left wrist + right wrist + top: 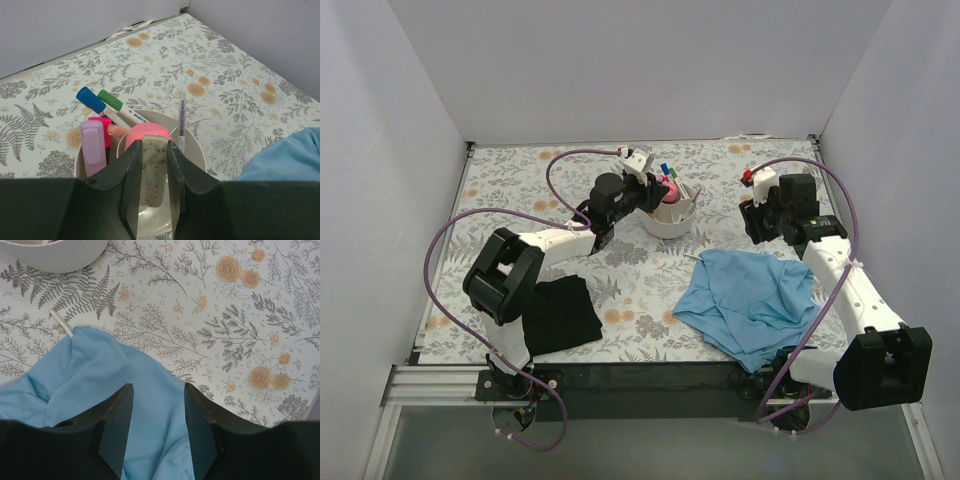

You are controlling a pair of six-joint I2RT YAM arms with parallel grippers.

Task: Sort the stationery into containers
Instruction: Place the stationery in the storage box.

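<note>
My left gripper (152,150) is shut on a pale speckled eraser (152,170) and holds it upright just above the white round organiser (197,150), on its near side. In the top view the left gripper (645,190) sits at the organiser's (670,224) left rim. Inside stand blue-capped (91,99) and green-capped (110,100) markers, a lilac highlighter (93,145), a pink highlighter (103,127), a pink rounded item (147,134) and a thin pen (181,122). My right gripper (157,395) is open and empty above the blue cloth (100,390).
The blue cloth (750,300) lies crumpled at the front right, with a thin white stick (61,322) poking out beside it. A black cloth (560,315) lies at the front left. White walls enclose the floral table (520,180). The organiser's outer wall (55,257) shows in the right wrist view.
</note>
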